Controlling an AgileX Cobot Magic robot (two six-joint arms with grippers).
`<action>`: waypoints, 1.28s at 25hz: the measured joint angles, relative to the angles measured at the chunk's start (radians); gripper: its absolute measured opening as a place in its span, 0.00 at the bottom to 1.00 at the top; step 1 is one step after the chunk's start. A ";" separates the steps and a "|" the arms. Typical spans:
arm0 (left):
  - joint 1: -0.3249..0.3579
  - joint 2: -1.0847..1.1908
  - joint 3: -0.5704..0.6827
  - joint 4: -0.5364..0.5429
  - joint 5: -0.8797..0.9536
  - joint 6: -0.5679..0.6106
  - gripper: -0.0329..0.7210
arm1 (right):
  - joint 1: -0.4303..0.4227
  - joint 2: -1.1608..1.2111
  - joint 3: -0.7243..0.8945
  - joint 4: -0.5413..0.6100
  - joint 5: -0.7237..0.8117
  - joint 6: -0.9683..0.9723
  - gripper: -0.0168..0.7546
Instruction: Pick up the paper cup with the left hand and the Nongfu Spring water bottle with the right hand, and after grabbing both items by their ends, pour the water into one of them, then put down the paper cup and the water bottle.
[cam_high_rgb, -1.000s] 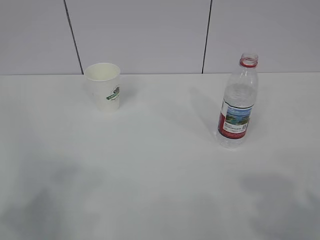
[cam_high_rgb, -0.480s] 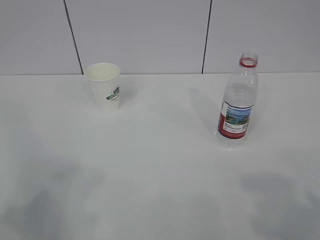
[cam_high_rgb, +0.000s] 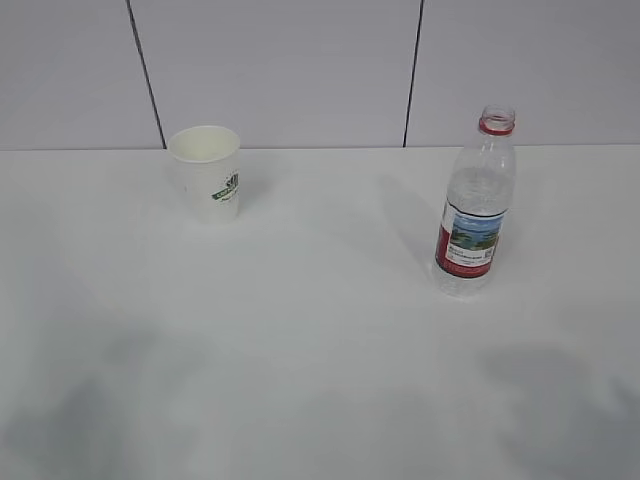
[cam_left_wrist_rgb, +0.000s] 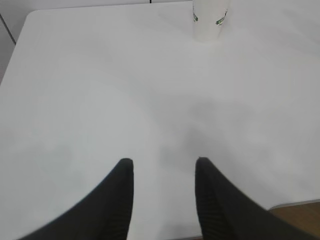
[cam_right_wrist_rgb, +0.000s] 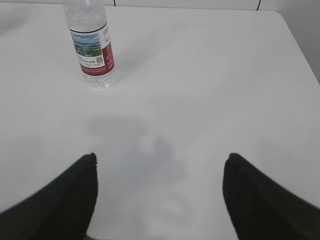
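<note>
My left pincer (cam_left_wrist_rgb: 164, 165) hangs well above the near bench (cam_high_rgb: 320, 350), jaws partly apart, nothing between them. My right pincer (cam_right_wrist_rgb: 160, 160) is spread wider, also empty, over bare bench. Neither shows in the exterior view. Further off, bottle (cam_high_rgb: 476, 205) stands upright on the right side, cap off, red neck ring, red label with landscape picture; in the right wrist view it sits far left ahead of my pincer (cam_right_wrist_rgb: 91, 47). Cup (cam_high_rgb: 206, 172) stands upright, far left near the wall (cam_high_rgb: 280, 70), logo facing right-front. Cup and bottle well apart.
</note>
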 joint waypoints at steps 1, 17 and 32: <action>0.000 0.000 0.000 0.000 0.000 0.000 0.45 | 0.000 0.000 0.000 0.000 0.000 0.000 0.78; 0.000 0.113 -0.032 -0.002 -0.120 0.000 0.45 | 0.000 0.000 -0.007 0.041 -0.049 0.029 0.78; 0.000 0.339 -0.032 -0.002 -0.351 0.000 0.45 | 0.000 0.196 -0.079 0.043 -0.173 0.031 0.78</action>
